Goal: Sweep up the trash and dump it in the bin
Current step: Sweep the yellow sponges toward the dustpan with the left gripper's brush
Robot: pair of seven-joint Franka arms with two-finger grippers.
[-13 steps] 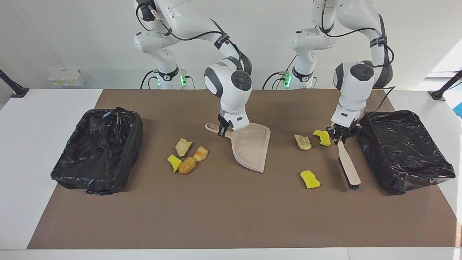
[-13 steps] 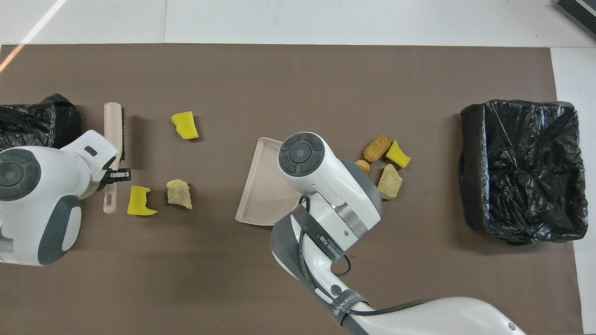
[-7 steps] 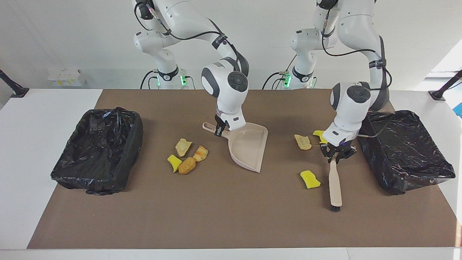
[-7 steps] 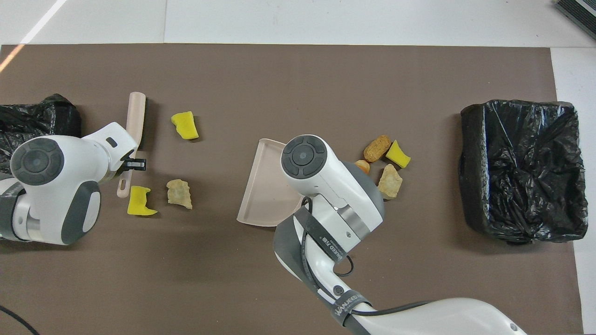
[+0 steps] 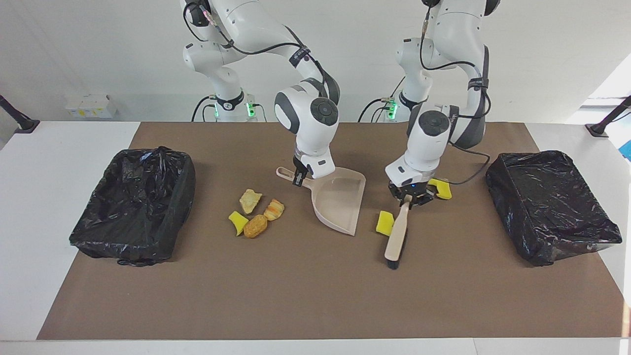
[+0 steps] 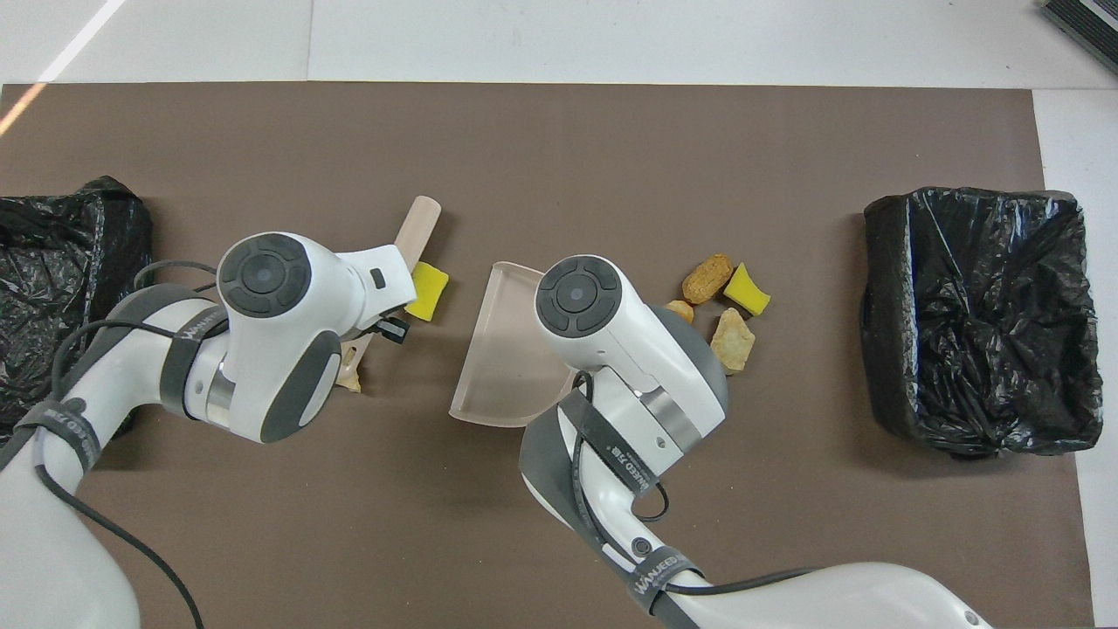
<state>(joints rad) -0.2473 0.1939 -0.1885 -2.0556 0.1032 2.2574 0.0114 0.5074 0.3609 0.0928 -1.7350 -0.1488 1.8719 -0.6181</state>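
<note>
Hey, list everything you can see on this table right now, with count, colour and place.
Bins: two, black-lined, one at each end of the mat.
Mat: one, brown, on the white table.
Dustpan: one, beige, mid-mat.
Brush: one, beige with black bristles, beside the dustpan.
Scrap cluster: four, yellow, orange-brown, pale, between the dustpan and the right arm's bin.
Sponge pieces: two, yellow, by the brush.
Pale chunk: one, mostly hidden under the left arm.
Right hand: shut on the dustpan handle.
Left hand: shut on the brush handle.
</note>
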